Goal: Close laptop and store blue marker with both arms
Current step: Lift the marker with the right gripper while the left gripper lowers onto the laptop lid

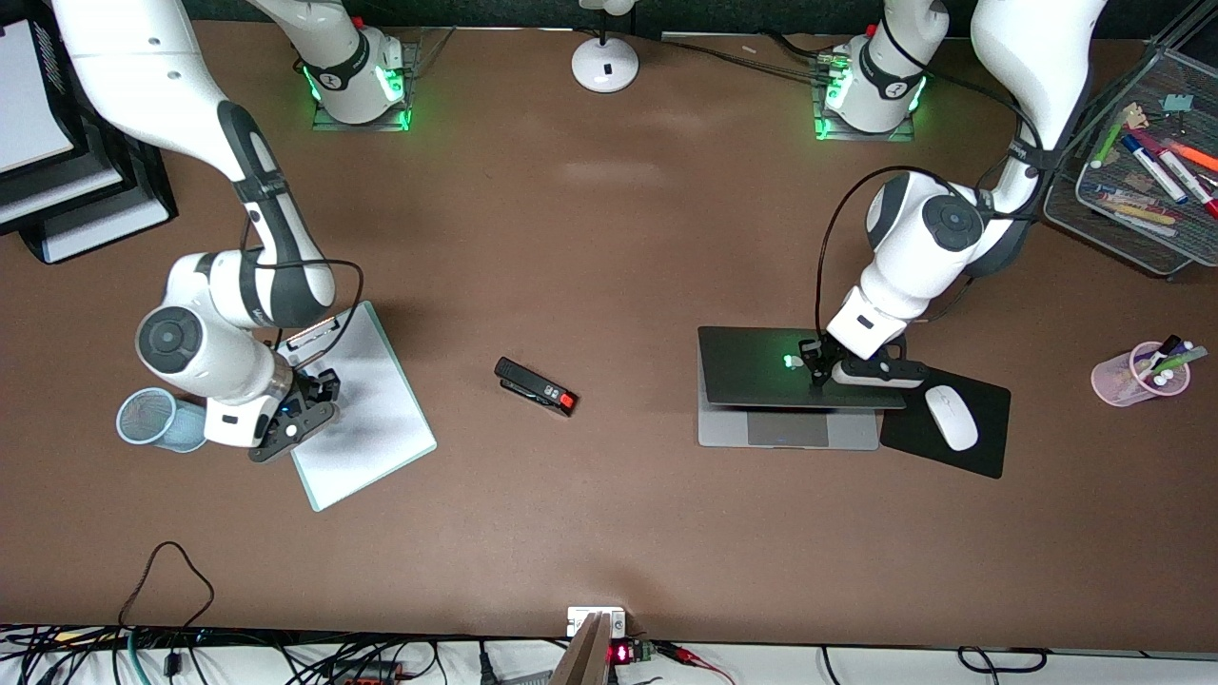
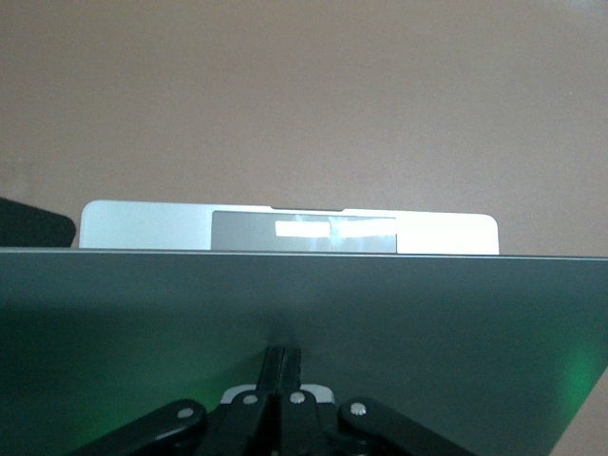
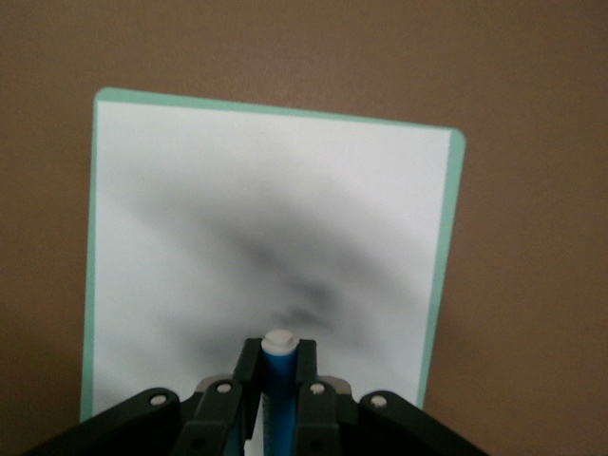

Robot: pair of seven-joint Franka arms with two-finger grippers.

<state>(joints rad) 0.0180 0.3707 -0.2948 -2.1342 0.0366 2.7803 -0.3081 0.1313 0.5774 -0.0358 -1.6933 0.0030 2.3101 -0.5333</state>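
Observation:
The silver-grey laptop (image 1: 788,430) lies toward the left arm's end of the table, its dark lid (image 1: 761,366) lowered most of the way over the base. My left gripper (image 1: 816,373) is shut and empty, with its fingertips (image 2: 282,366) resting on the lid (image 2: 399,323). The base's edge and trackpad (image 2: 304,231) show under the lid. My right gripper (image 1: 319,400) hangs over the white clipboard (image 1: 366,409). It is shut on the blue marker (image 3: 280,389), whose white end points down at the clipboard (image 3: 266,209).
A blue mesh cup (image 1: 157,419) sits beside the right arm. A black stapler (image 1: 535,385) lies mid-table. A white mouse (image 1: 952,419) rests on a black pad beside the laptop. A pink pen cup (image 1: 1142,373) and a mesh tray (image 1: 1123,224) stand at the left arm's end.

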